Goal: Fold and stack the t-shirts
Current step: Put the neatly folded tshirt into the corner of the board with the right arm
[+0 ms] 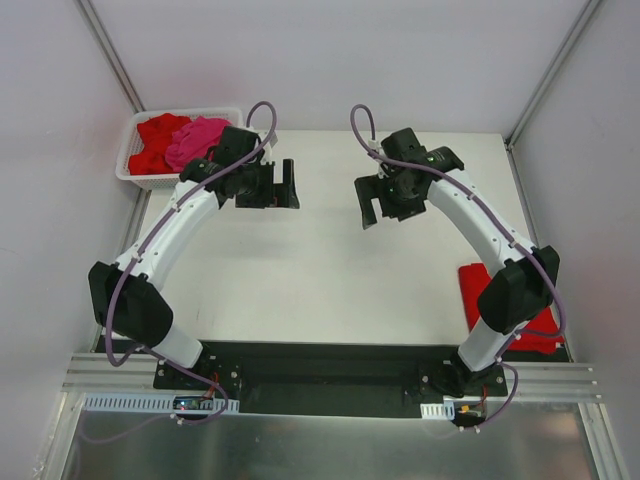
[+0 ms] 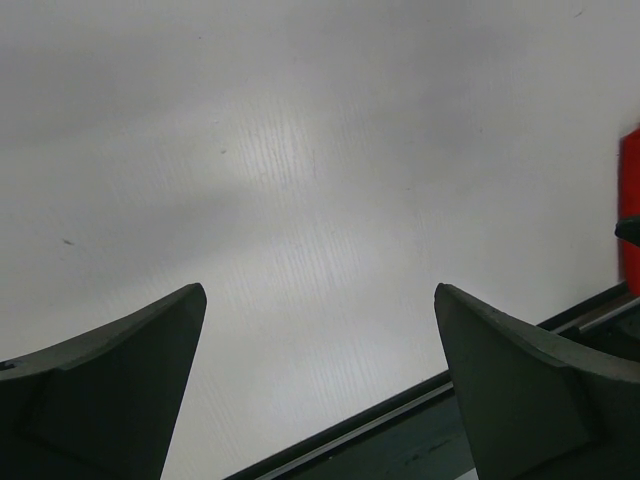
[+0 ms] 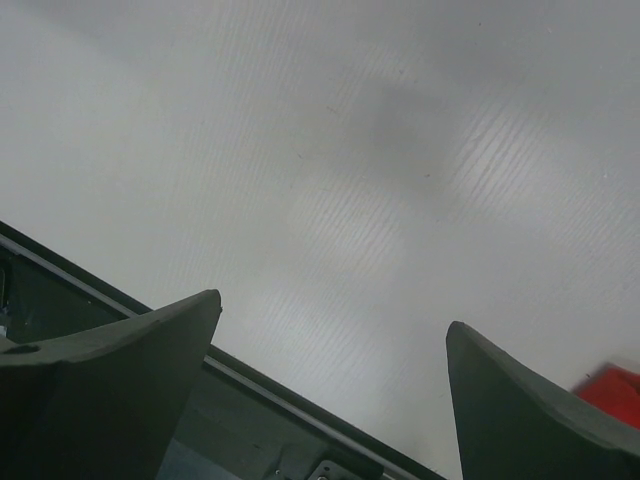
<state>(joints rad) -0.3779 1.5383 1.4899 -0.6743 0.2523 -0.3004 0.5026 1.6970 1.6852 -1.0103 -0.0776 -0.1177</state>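
Left jaws: spread wide, empty, over bare desk [image 1: 320,280].
Right jaws: the same.
Basket [image 1: 133,170]: far left; red shirt [image 1: 155,140] and pink shirt [image 1: 200,140] heaped inside.
Red stack [image 1: 478,295]: near right, folded.
Advice: left jaws pinch one shirt only, lift clear of the rim.

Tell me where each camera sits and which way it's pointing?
Top: overhead behind the arms, looking down on the table; both arms, left claw and right claw show.
Left wrist: on the left arm, facing bare table; its two fingers show.
Right wrist: on the right arm, facing bare table; its two fingers show.
Shared: both wrist views catch the red t-shirt at their right edge.
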